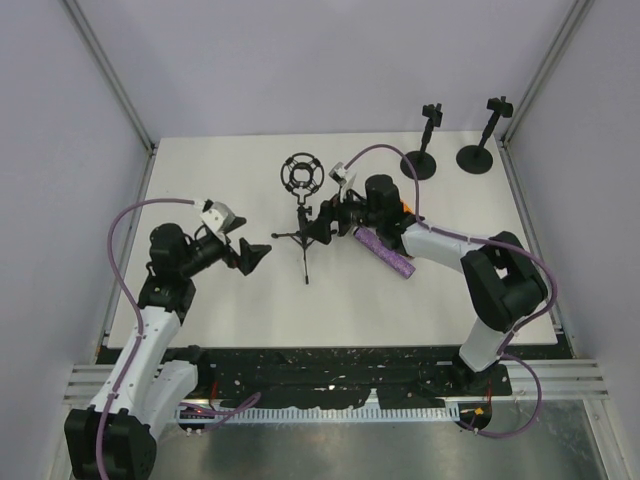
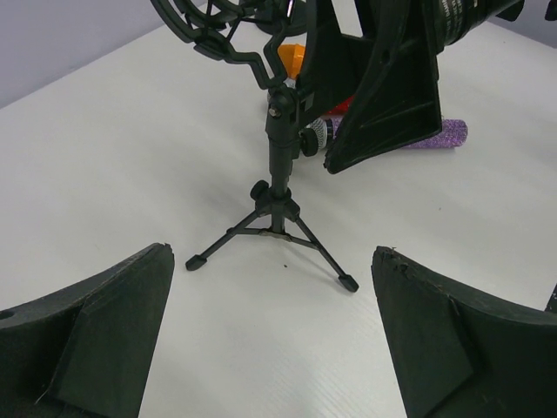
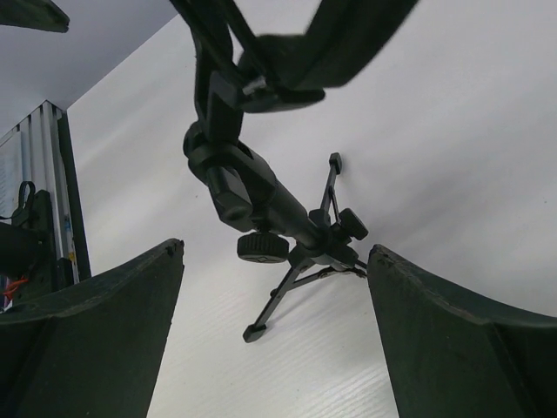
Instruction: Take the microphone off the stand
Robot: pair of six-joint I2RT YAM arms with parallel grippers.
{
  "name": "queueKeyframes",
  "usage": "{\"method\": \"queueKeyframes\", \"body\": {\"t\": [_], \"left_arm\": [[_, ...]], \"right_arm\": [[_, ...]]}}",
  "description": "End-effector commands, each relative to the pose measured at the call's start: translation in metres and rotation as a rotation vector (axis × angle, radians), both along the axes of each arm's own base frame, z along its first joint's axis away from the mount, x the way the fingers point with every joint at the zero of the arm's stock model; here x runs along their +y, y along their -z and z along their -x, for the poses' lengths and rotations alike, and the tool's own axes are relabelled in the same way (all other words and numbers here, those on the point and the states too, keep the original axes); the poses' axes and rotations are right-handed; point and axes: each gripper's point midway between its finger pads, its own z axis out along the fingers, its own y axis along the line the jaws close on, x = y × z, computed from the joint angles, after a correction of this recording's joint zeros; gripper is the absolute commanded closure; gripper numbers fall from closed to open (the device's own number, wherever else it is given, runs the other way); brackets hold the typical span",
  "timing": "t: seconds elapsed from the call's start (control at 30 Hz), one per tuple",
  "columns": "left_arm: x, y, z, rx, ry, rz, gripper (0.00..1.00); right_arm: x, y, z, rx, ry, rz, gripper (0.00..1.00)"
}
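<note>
A purple, glitter-coated microphone [image 1: 386, 254], cylindrical with a mesh head, lay on the matte white table [image 1: 200, 180] at 3 o'clock of the black tripod stand [image 1: 303, 236], whose ring-shaped shock mount [image 1: 301, 173] sat empty. The right gripper [image 3: 277, 248] stood wide open just beside the stand's column, holding nothing. The left gripper [image 2: 271, 251], at 9 o'clock, gaped fully, also empty. Only the left wrist camera showed the mesh head. Only the overhead view showed two round-based stands [image 1: 420, 163] at 1 o'clock.

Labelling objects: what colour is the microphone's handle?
Glittery purple. The microphone shows best in the left wrist view.
</note>
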Motion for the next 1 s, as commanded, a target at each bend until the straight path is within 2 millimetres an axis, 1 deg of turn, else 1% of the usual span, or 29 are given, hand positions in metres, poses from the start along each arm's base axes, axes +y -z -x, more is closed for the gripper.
{"method": "queueKeyframes", "body": {"t": [0.0, 0.07, 0.27, 0.37, 0.63, 0.7, 0.73, 0.77, 0.8, 0.87, 0.97], "left_arm": [[-0.001, -0.015, -0.001, -0.059, 0.017, 0.031, 0.0], [0.0, -0.014, -0.001, -0.058, 0.017, 0.035, 0.0], [0.002, -0.014, -0.002, -0.061, 0.016, 0.044, 0.0], [0.002, -0.015, -0.002, -0.062, 0.016, 0.047, 0.0], [0.003, -0.015, -0.001, -0.064, 0.02, 0.05, 0.0], [0.002, -0.014, 0.0, -0.063, 0.023, 0.051, 0.0], [0.003, -0.014, -0.001, -0.062, 0.021, 0.052, 0.0], [0.003, -0.016, -0.001, -0.067, 0.02, 0.051, 0.0], [0.003, -0.016, 0.0, -0.067, 0.022, 0.051, 0.0], [0.003, -0.014, 0.0, -0.064, 0.023, 0.051, 0.0], [0.003, -0.016, 0.0, -0.067, 0.022, 0.053, 0.0]], "right_arm": [[0.01, -0.014, -0.009, -0.014, 0.006, -0.052, 0.11], [0.01, -0.013, -0.01, -0.009, 0.008, -0.051, 0.13], [0.012, -0.015, -0.005, 0.012, -0.015, -0.062, 0.26], [0.014, -0.017, -0.004, 0.014, -0.022, -0.073, 0.35], [0.014, -0.023, 0.0, 0.002, -0.037, -0.103, 0.53], [0.016, -0.025, 0.001, 0.01, -0.044, -0.115, 0.59], [0.015, -0.024, 0.001, 0.008, -0.041, -0.115, 0.64], [0.016, -0.024, 0.001, 0.005, -0.04, -0.112, 0.67], [0.015, -0.023, 0.001, -0.003, -0.039, -0.106, 0.72], [0.014, -0.023, -0.001, -0.024, -0.031, -0.09, 0.78], [0.013, -0.02, -0.001, -0.045, -0.019, -0.065, 0.8]]}}
